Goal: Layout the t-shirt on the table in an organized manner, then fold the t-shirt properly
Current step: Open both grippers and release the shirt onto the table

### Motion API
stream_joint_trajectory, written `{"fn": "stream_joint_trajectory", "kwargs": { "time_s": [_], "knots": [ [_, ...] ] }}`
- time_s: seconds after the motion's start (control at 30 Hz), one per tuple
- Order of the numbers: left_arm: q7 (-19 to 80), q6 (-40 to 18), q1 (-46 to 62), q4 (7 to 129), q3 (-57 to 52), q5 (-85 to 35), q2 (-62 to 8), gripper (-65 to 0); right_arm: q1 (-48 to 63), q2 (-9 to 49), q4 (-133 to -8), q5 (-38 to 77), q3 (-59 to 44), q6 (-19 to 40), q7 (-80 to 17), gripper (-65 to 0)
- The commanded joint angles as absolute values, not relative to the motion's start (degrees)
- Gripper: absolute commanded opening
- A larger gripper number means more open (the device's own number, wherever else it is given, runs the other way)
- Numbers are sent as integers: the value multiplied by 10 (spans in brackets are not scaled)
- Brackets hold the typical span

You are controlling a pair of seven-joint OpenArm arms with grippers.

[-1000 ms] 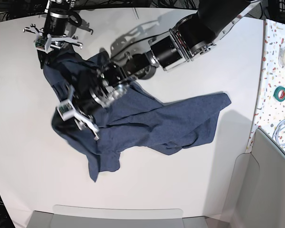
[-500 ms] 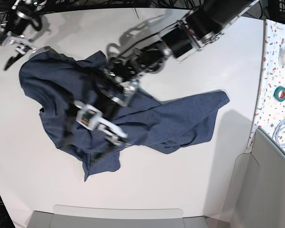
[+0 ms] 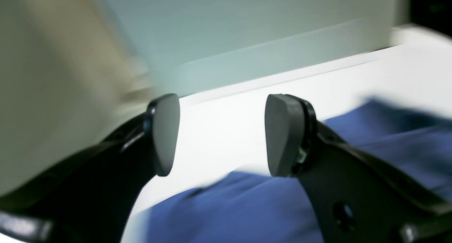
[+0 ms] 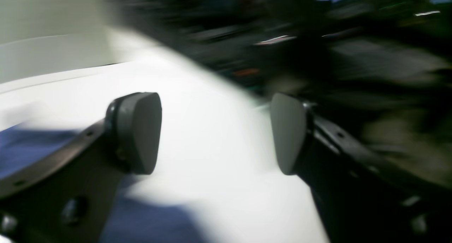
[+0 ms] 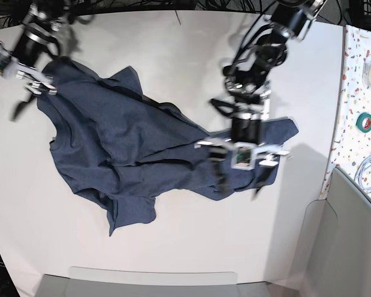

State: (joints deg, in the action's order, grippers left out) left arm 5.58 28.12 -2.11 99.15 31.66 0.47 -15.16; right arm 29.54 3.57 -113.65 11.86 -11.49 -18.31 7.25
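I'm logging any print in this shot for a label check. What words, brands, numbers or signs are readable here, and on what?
None can be read.
t-shirt: only plain navy cloth shows; no lettering is visible.
Left pincer: a small green patch on its mount, too small to read.
Speckled surface at the base view's right edge: confetti pattern, no text.
Both wrist views: too blurred for any print.
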Motion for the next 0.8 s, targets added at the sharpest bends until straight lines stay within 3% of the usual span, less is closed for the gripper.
{"fn": "stream_joint_trajectory", "kwargs": {
  "time_s": [0.0, 0.13, 0.17, 0.3, 0.47, 0.6, 0.77],
  "knots": [
    [42, 281, -13, 1017, 302, 11, -151, -333, 277, 51, -1148, 109, -82, -186, 89, -301],
    [43, 281, 65, 1067, 260, 11, -153, -494, 214, 56, -1145, 109, -4, -186, 10, -617],
    [43, 280, 81, 1079, 262, 11, -153, -519, 199, 55, -1144, 108, 1, -186, -15, -650],
    [43, 255, 139, 1110, 258, 10, -153, -523, 133, 55, -1144, 108, -3, -186, -129, -650],
    [43, 254, 190, 1135, 262, -17, -153, -525, 88, 73, -1143, 108, -4, -186, -195, -650],
    [47, 253, 230, 1151, 263, -131, -154, -555, 77, 94, -1142, 108, -4, -186, -224, -650],
    [160, 252, 238, 1152, 262, -356, -155, -563, 79, 97, -1142, 108, -10, -186, -247, -650]
  ]
}}
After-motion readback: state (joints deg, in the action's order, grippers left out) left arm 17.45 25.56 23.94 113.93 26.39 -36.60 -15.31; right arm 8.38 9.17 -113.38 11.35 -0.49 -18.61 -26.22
